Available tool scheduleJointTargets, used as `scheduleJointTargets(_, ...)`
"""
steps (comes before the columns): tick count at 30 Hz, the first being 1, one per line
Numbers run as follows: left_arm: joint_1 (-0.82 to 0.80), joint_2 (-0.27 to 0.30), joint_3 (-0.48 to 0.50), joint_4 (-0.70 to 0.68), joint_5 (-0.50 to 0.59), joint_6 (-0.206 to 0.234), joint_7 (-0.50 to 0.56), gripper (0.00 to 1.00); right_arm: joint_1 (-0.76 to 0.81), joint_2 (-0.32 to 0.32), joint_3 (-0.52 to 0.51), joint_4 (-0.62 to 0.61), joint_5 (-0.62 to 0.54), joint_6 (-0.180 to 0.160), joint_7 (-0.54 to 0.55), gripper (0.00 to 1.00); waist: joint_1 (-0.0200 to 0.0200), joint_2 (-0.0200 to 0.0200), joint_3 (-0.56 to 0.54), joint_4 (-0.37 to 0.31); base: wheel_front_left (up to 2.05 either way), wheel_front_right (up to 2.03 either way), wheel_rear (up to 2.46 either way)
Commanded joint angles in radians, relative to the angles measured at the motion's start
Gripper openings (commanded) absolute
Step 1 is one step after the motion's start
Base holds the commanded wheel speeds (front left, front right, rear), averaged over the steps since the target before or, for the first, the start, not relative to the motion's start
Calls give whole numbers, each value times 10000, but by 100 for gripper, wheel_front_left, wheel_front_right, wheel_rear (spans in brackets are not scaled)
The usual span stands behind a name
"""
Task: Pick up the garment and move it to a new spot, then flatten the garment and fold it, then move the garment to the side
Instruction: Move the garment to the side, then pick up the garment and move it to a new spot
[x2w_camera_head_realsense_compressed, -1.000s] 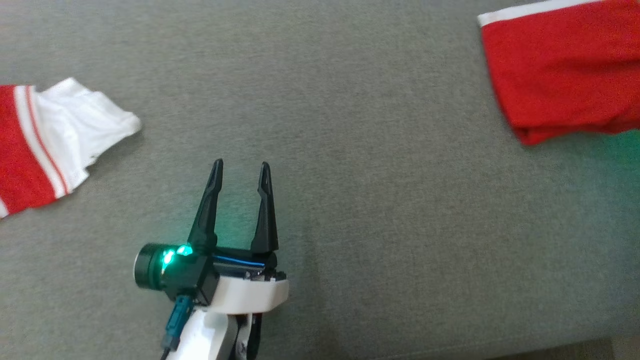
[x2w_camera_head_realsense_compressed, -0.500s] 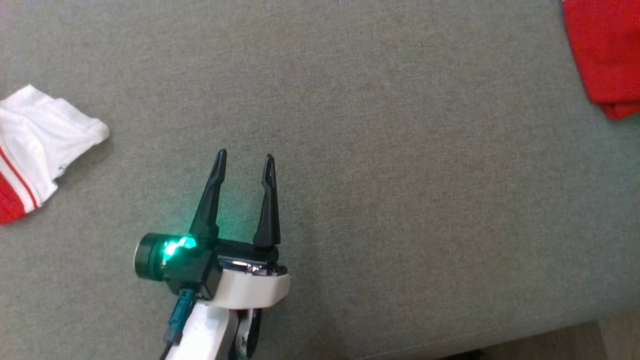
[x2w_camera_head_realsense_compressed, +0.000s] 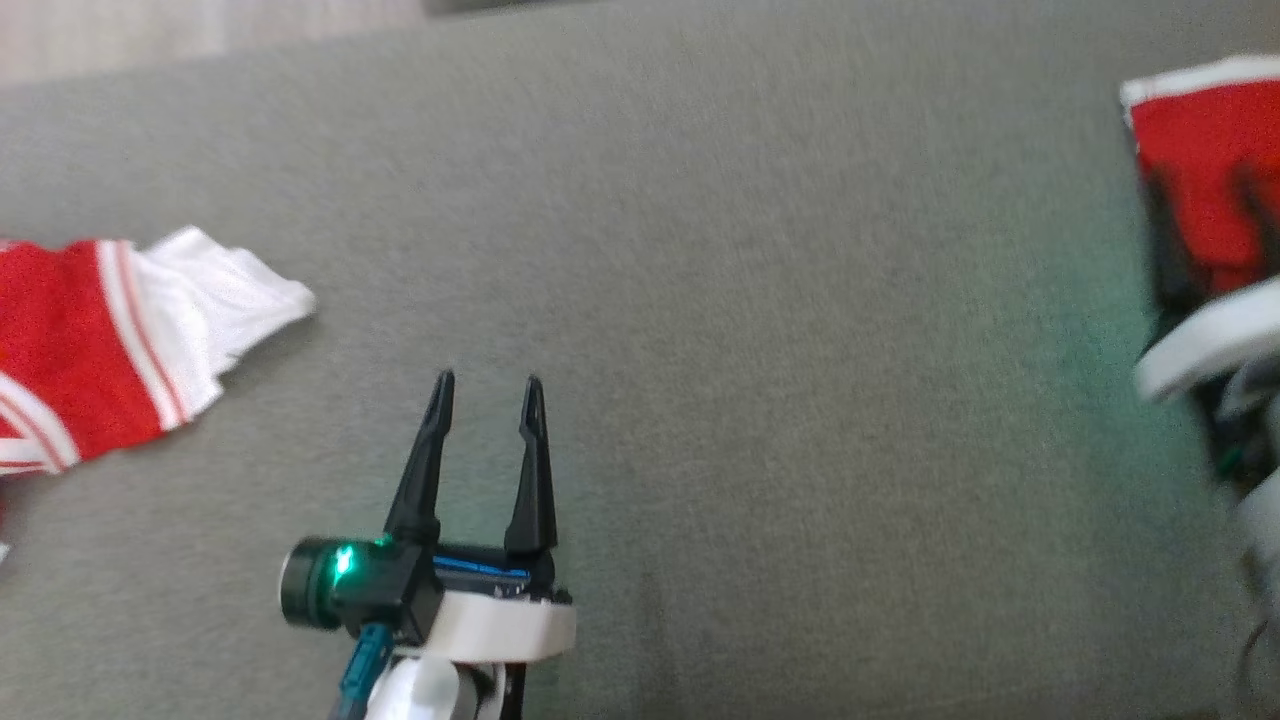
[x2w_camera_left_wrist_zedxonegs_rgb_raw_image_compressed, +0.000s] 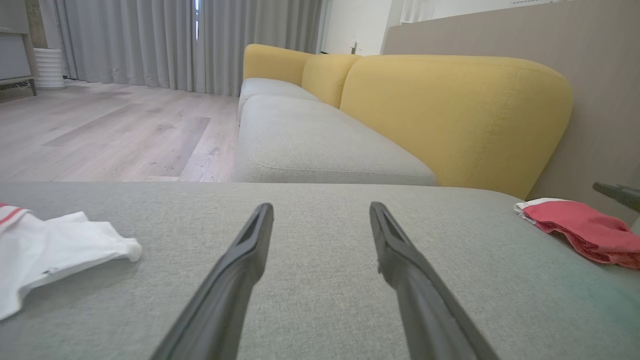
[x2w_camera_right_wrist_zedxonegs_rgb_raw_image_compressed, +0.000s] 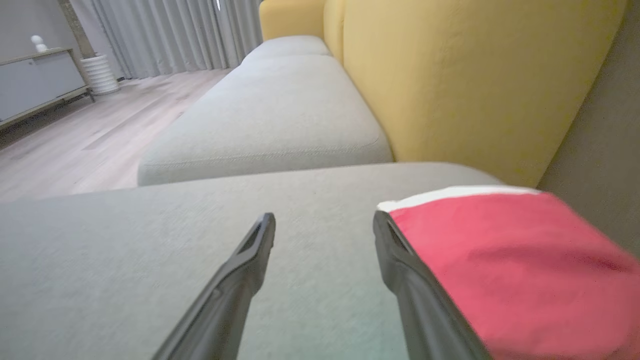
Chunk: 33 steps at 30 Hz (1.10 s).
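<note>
- The left pincer (x2w_camera_head_realsense_compressed: 488, 378) hangs over the middle of the grey cushion (x2w_camera_head_realsense_compressed: 760, 400), its two dark fingers spread apart with nothing between them; a green light glows on the side of its wrist
- From its own wrist camera the fingertips sit low above bare grey fabric, well clear of either piece of clothing
- The red-and-white garment (x2w_camera_head_realsense_compressed: 90, 350) lies rumpled at the cushion's left side; its red body carries white stripes and a loose white end points in towards the middle; it is well apart from the left pincer
- The folded red garment (x2w_camera_right_wrist_zedxonegs_rgb_raw_image_compressed: 510, 265) lies at the far right of the cushion near the corner; a white band runs along its far edge
- The right pincer (x2w_camera_right_wrist_zedxonegs_rgb_raw_image_compressed: 324, 216) is open too, with nothing between its fingers; in its wrist view the right-hand finger crosses in front of the red garment's near edge, while the other finger is over bare cushion
- In the head view this pincer is blurred at the right edge, its dark fingers lying across the red cloth; whether they touch it I cannot tell
- Beyond the cushion a yellow backrest (x2w_camera_left_wrist_zedxonegs_rgb_raw_image_compressed: 450, 110) rises over another grey seat (x2w_camera_left_wrist_zedxonegs_rgb_raw_image_compressed: 310, 145); a pale wooden floor (x2w_camera_left_wrist_zedxonegs_rgb_raw_image_compressed: 100, 135) runs off to grey curtains (x2w_camera_left_wrist_zedxonegs_rgb_raw_image_compressed: 150, 45)
</note>
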Motion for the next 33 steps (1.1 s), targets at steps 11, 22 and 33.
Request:
scheduleJointTargets(11,576,-9,286,231,-396,33,-51,100,3256,1786,-222,-2128,-927,65,-522,100,2,-1,-2547,1295,0,0,0)
scheduleJointTargets(22,1859,-9,754,-445,325,45,-51,100,7082,3563,-2475,-5857,-3630,65,-546,100,2,-1,-3551,1574,0,0,0)
scheduleJointTargets(33,2589,-9,1257,-361,438,-308,-51,100,7952,3777,-2719,-6058,-3783,65,-547,100,2,-1,-3785,1724,0,0,0)
